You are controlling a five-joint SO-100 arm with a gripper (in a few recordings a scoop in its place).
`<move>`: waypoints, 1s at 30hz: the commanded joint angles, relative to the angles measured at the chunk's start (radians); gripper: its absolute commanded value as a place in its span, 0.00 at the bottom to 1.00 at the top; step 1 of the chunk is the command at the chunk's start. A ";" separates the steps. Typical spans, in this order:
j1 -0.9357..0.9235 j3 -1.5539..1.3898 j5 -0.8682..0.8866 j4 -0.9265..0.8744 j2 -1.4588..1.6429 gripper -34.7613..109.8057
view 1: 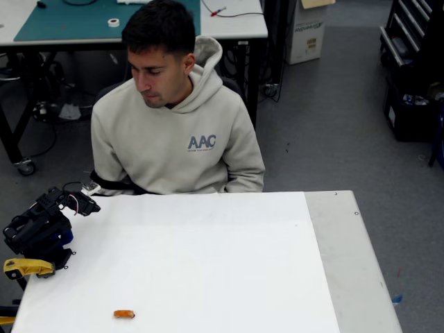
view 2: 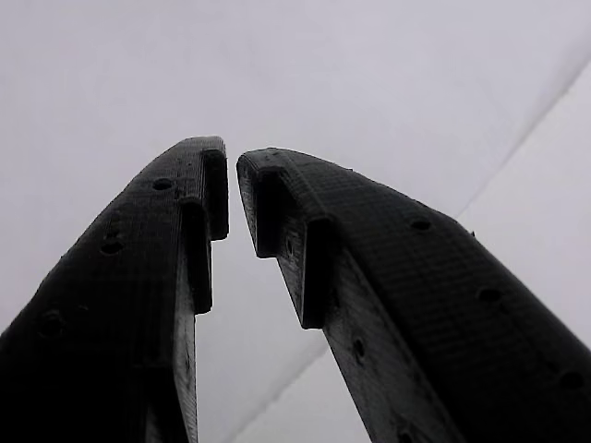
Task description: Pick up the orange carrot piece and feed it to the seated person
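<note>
Black claw [view 2: 232, 198] stands nearly closed, a thin gap between its tips, nothing held; in the fixed view it sits at 9 o'clock on the white tabletop [view 1: 208, 257], beside a yellow clamp part [view 1: 26, 266]. Orange carrot piece [view 1: 124, 314] lies at 7 o'clock near the front edge. Seated person [view 1: 173, 132] at 12 o'clock; grey floor [view 1: 333, 125], teal-topped bench [view 1: 76, 21] behind

Matt black printed-plastic fingers [view 2: 138, 268], finely ridged; smooth matt white table [view 1: 208, 263]; soft beige cloth hoodie [view 1: 173, 139].
</note>
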State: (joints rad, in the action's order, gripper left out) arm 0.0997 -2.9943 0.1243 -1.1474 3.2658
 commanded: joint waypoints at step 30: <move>-0.140 0.497 0.005 0.138 -0.699 0.22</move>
State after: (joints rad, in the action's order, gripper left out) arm -0.0092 -2.6124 0.1197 -1.0094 2.6185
